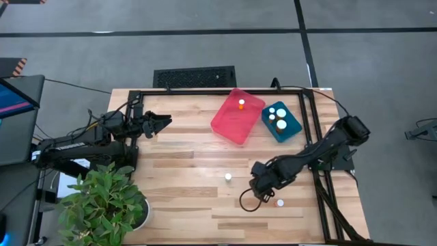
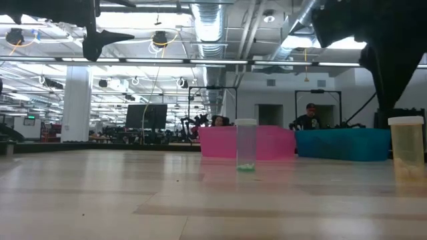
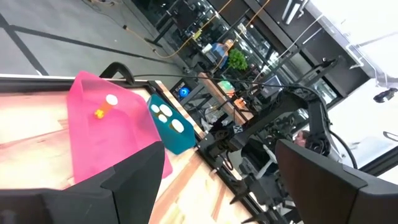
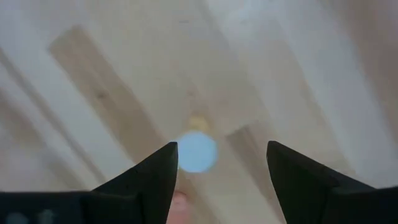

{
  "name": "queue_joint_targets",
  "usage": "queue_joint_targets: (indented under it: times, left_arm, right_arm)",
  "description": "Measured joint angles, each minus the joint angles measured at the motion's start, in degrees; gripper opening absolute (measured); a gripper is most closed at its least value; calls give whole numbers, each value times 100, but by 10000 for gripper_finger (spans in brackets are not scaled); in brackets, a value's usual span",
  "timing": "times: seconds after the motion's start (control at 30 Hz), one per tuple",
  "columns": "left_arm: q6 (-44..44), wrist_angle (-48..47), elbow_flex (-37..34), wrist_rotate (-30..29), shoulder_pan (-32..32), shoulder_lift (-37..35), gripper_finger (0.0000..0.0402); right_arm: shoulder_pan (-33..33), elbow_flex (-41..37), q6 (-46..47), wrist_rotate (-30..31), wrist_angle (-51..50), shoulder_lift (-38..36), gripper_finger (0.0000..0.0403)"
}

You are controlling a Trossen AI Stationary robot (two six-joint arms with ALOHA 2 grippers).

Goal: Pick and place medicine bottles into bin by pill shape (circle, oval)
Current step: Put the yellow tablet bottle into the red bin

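Note:
Two small white-capped bottles stand upright on the wooden table: one with a clear body and one with a yellowish body. My right gripper hovers open over this area, touching nothing. Its wrist view shows a white cap below, between the fingertips. The pink tray holds one orange bottle. The blue tray holds four white-capped bottles. My left gripper waits open and empty at the table's far left.
A potted plant stands at the table's near left corner. A black frame runs along the table's far and right sides, behind the trays. Bare wood lies between the arms. A person shows in the room beyond the table.

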Motion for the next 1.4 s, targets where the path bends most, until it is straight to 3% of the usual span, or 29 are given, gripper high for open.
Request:
queue_joint_targets:
  times: [1.4]
  left_arm:
    - [-51, 0, 0, 0, -1, 1, 300]
  right_arm:
    - [10, -614, 59, -265, 704, 13, 255]
